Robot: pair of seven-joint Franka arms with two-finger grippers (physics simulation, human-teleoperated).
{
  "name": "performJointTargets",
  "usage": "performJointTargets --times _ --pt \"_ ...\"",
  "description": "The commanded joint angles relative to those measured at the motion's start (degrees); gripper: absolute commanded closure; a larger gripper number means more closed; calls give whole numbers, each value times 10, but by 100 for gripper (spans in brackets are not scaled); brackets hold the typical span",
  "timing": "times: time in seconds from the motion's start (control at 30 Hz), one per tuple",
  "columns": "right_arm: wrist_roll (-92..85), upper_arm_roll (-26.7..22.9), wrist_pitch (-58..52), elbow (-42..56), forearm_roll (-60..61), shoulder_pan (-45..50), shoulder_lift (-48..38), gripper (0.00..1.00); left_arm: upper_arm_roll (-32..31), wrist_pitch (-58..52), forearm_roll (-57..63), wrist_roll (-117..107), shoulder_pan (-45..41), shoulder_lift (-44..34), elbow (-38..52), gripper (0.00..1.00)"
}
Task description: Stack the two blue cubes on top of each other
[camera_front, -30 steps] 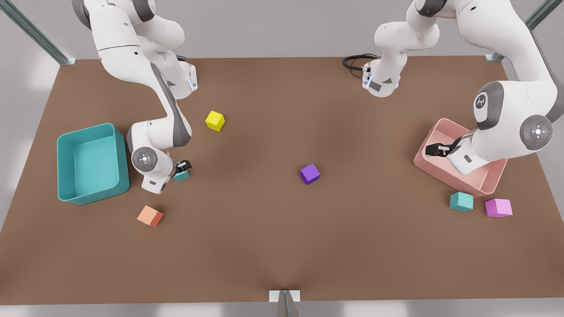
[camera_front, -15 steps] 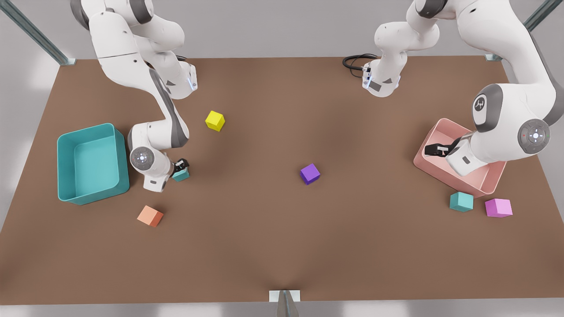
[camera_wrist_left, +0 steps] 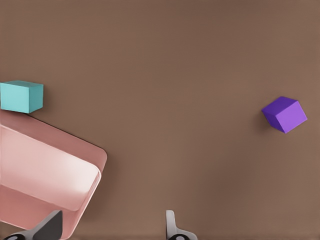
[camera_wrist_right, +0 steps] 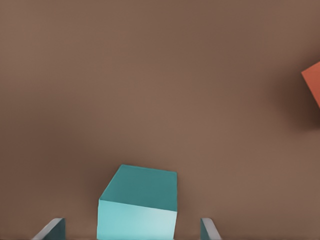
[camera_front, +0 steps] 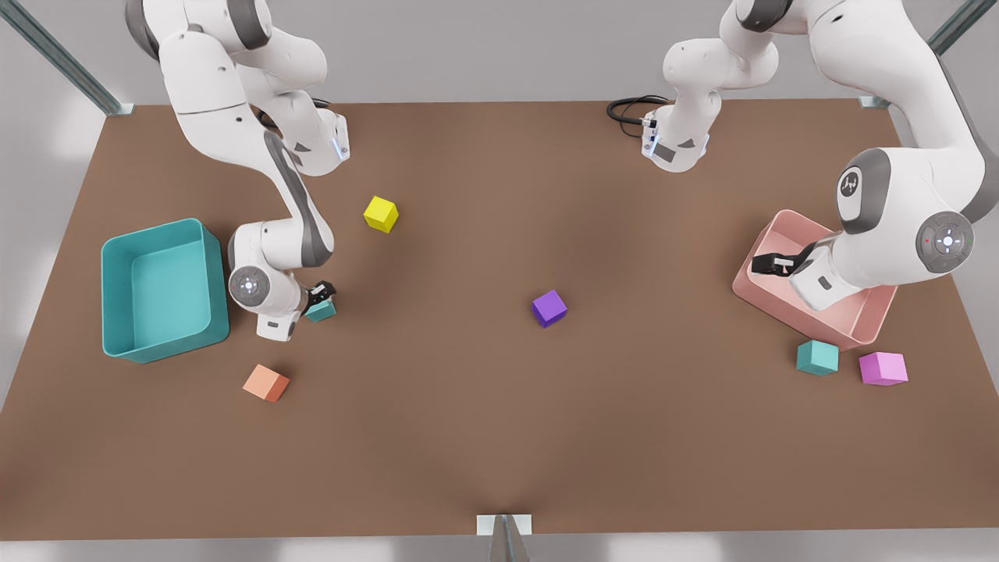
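- Down at the front view's left, the right gripper [camera_front: 321, 295] has settled a little lower and closer over one small teal-turquoise cube [camera_front: 321, 311] during the last second. Its wrist has drawn slightly towards the large teal bin [camera_front: 152, 230].
- In the right wrist view its fingers [camera_wrist_right: 52, 229] stand wide on either side of that cube [camera_wrist_right: 139, 205], with a gap on each side. It straddles the cube but does not grip it yet.
- The cube has not shifted. It rests on the brown desk [camera_front: 499, 437] just right of the teal bin, with the orange cube [camera_front: 266, 383] nearer the camera.
- This looks like the last stage of the reach, so closing the fingers is probably the next step.
- The left gripper [camera_front: 769, 265] waits at the front view's right, above the pink bin [camera_front: 780, 312]. It has barely moved, and its fingers [camera_wrist_left: 172, 227] are spread wide and hold nothing.
- The second small teal-turquoise cube [camera_front: 817, 357] sits on the desk just on the near side of the pink bin, beside a pale pink-lilac cube [camera_front: 883, 368].
- The two teal cubes lie well apart, with the purple cube [camera_front: 549, 307] between them, so a long carry across the desk remains and nothing is stacked yet.
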Motion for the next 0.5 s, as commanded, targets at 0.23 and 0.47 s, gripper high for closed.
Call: performJointTargets --times 0.23,0.47 --pt "-18 -2 18 0 1 -1 24 0 0 -7 0 0 0 -1 0 0" --pt "-5 -2 54 4 1 -1 64 0 0 -20 -1 -1 0 -2 0 0"
